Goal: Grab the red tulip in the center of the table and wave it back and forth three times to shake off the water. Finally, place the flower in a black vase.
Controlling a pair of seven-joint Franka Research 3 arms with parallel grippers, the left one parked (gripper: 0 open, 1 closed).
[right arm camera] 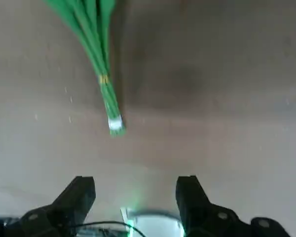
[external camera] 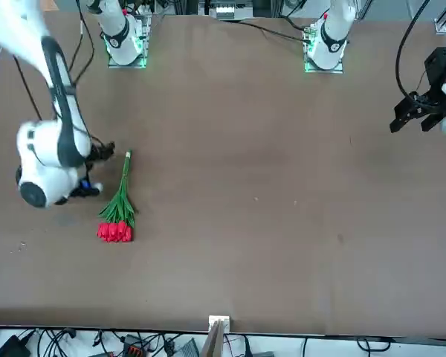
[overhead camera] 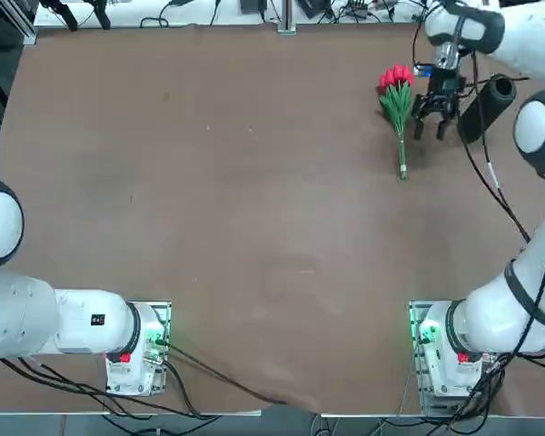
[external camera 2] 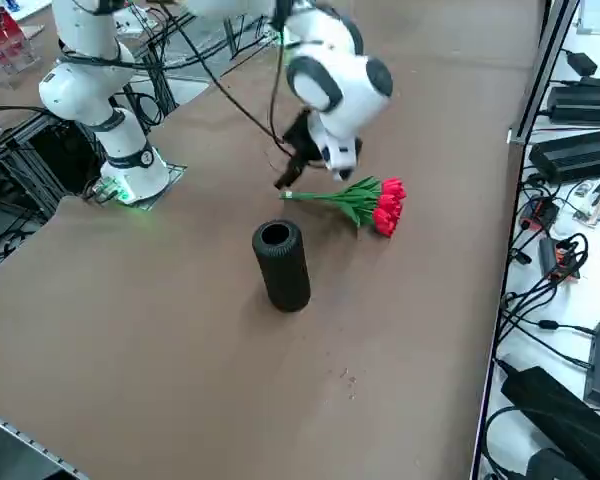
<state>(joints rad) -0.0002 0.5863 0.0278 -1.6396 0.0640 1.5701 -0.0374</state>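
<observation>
Includes one brown table (overhead camera: 254, 209), bearing one bunch of red tulips (overhead camera: 399, 91) and one black vase (external camera 2: 285, 272) with one round mouth. Adds two white robot arms – one left arm (overhead camera: 82, 322), one right arm (overhead camera: 504, 313). Counts one right gripper (right arm camera: 135, 186), above the table near the stems, with two fingers (right arm camera: 79, 197) standing apart – plus several black cables (external camera 2: 570, 265), too tangled to number exactly.

A red tulip bunch with green leaves (overhead camera: 397, 102) lay on the brown table (overhead camera: 236, 218).
The black right gripper (overhead camera: 430, 130) hung open between it and the black cylindrical vase (overhead camera: 487, 109).
</observation>
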